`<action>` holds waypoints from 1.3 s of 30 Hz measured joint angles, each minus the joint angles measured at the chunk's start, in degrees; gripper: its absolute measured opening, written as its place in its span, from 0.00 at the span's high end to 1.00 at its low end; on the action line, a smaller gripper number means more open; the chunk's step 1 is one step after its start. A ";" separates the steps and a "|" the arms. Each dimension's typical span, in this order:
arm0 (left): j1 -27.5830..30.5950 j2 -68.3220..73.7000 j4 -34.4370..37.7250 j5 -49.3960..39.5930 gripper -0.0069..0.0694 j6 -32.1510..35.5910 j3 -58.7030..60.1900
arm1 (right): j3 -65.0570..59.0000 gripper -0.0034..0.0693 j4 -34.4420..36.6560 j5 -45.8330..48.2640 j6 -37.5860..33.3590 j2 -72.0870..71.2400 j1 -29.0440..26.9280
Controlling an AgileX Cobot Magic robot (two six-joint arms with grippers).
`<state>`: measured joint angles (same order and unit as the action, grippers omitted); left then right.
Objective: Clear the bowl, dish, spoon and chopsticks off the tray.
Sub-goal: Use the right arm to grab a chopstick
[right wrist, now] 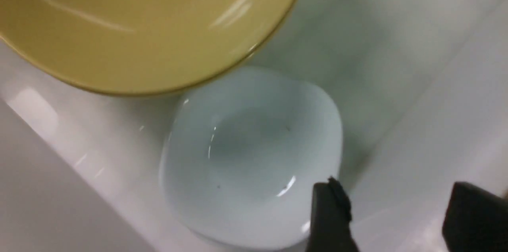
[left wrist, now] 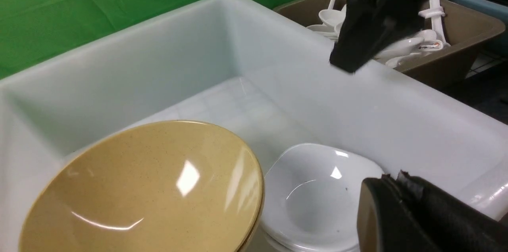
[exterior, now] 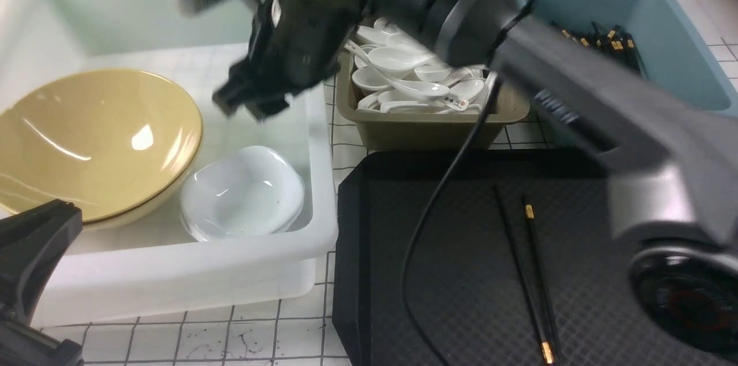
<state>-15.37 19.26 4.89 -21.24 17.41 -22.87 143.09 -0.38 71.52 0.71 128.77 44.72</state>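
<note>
The mustard-yellow bowl [exterior: 92, 135] and the small white dish [exterior: 242, 193] rest side by side inside the white tub [exterior: 173, 262], off the tray. My right gripper [exterior: 248, 104] hovers over the tub, above and behind the dish [right wrist: 254, 152]. In the right wrist view it [right wrist: 401, 212] is open with nothing between its fingers. The black chopsticks [exterior: 530, 274] lie on the black tray [exterior: 438, 274]. My left gripper [left wrist: 397, 180] is shut and empty near the tub's front left corner. White spoons fill the olive tub [exterior: 426, 129]; I cannot tell the task's spoon among them.
A blue tub [exterior: 663, 37] at the back right holds several black chopsticks. The right arm's black cable [exterior: 438, 199] hangs over the tray's left half. The white tub's wall [exterior: 323, 141] stands between the dish and the tray. A green backdrop lies behind.
</note>
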 joint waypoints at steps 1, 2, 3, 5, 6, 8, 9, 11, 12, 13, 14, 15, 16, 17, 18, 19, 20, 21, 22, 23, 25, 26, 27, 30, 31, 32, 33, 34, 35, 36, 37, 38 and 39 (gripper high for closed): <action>0.00 0.00 0.00 0.00 0.93 0.00 0.00 | -0.48 0.38 0.05 0.00 -0.18 -0.91 -0.27; 0.00 0.00 0.40 -0.05 0.93 0.00 0.00 | -3.30 0.38 0.38 -0.06 -0.71 -4.76 -1.58; 0.00 0.00 0.97 -0.12 0.93 0.00 0.00 | -7.13 0.40 0.38 -0.06 -1.03 -8.57 -3.19; 0.00 0.00 1.40 -0.42 0.93 0.00 0.00 | -14.09 0.42 0.38 -0.28 -1.15 -14.04 -5.95; 0.00 0.00 1.53 -0.63 0.93 0.00 0.00 | -19.35 0.43 -0.16 -0.34 -1.15 -17.48 -7.87; 0.00 0.00 1.67 -0.63 0.93 -0.05 0.00 | -31.31 0.44 -0.88 -0.43 -0.71 -24.00 -11.63; 0.00 0.00 1.67 -0.63 0.93 -0.05 0.00 | -37.68 0.45 -1.20 -0.43 -0.71 -26.86 -13.28; 0.00 0.00 1.72 -0.34 0.93 -0.05 0.00 | -49.15 0.45 -1.44 -0.64 0.20 -31.03 -15.50; 0.00 0.00 1.72 0.08 0.93 -0.05 0.00 | -55.24 0.45 -1.62 -1.61 0.85 -32.72 -16.19; 0.00 0.00 1.72 0.66 0.93 -0.05 0.00 | -60.83 0.45 -1.68 -3.60 1.34 -33.96 -16.59; 0.00 0.00 1.72 1.02 0.93 -0.05 0.00 | -63.86 0.45 -1.62 -5.70 1.83 -34.47 -16.60; 0.00 0.00 1.77 1.41 0.93 -0.05 0.00 | -68.20 0.45 -1.59 -7.86 2.67 -34.91 -16.64; 0.00 0.00 1.77 1.64 0.93 -0.05 0.00 | -72.91 0.45 -1.16 -11.73 3.58 -34.86 -16.64; 0.00 0.00 1.77 1.76 0.93 -0.05 0.00 | -74.51 0.45 -0.88 -13.82 3.84 -34.64 -16.64; 0.00 0.00 1.77 1.81 0.93 -0.05 0.00 | -77.24 0.45 -0.67 -16.24 4.15 -33.84 -16.64; 0.00 0.00 1.77 1.80 0.93 -0.05 0.00 | -78.06 0.45 -0.67 -17.28 4.25 -33.40 -16.64; 0.00 0.00 1.77 1.80 0.93 -0.05 0.00 | -79.14 0.45 -0.67 -19.03 4.30 -32.43 -16.64; 0.00 0.00 1.77 1.82 0.93 -0.05 0.00 | -79.50 0.45 -0.67 -19.68 4.46 -31.53 -16.64; 0.00 0.00 1.83 1.87 0.93 -0.05 0.00 | -79.69 0.45 -0.73 -20.36 4.58 -30.62 -16.64; 0.00 0.00 1.83 1.93 0.93 -0.05 0.00 | -79.83 0.45 -0.72 -20.85 4.62 -30.09 -16.64; 0.00 0.00 1.83 2.00 0.93 -0.05 0.00 | -79.87 0.46 -1.29 -21.77 4.70 -28.32 -16.64; 0.00 0.00 1.83 2.00 0.93 -0.05 0.00 | -79.87 0.46 -1.80 -22.11 4.75 -27.92 -16.64; 0.00 0.00 1.83 2.00 0.93 -0.05 0.00 | -79.87 0.46 -2.48 -22.48 4.90 -27.29 -16.64; 0.00 0.00 1.78 2.00 0.93 -0.05 0.00 | -79.87 0.50 -3.34 -22.61 5.13 -25.97 -16.64; 0.00 0.00 1.72 2.00 0.93 -0.05 0.00 | -79.87 0.53 -3.46 -22.61 5.13 -25.82 -16.64; 0.00 0.00 1.72 2.00 0.93 -0.05 0.00 | -79.87 0.56 -3.45 -22.68 5.13 -25.74 -16.64; 0.00 0.00 1.72 2.00 0.93 -0.05 0.00 | -79.87 0.60 -3.51 -22.88 5.07 -25.70 -16.64; 0.00 0.00 1.72 2.00 0.93 -0.05 0.00 | -79.87 0.64 -3.51 -22.93 4.94 -25.70 -16.64; 0.00 0.00 1.72 2.00 0.93 -0.05 0.00 | -79.87 0.71 -3.56 -23.04 4.54 -25.70 -16.64; 0.00 0.00 1.72 2.00 0.93 -0.05 0.00 | -79.87 0.77 -3.56 -23.04 4.00 -25.70 -16.64; 0.00 0.00 1.72 2.00 0.93 -0.05 0.00 | -79.87 0.80 -3.56 -23.04 3.78 -25.70 -16.64; 0.00 0.00 1.72 2.00 0.93 -0.05 0.00 | -79.87 0.85 -3.56 -23.04 3.50 -25.70 -16.64; 0.00 0.00 1.72 2.00 0.93 -0.05 0.00 | -79.87 0.87 -3.56 -22.98 3.35 -25.70 -16.64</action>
<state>-15.37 19.26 6.61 -19.25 17.35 -22.87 63.22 -3.94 48.54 4.06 103.07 28.08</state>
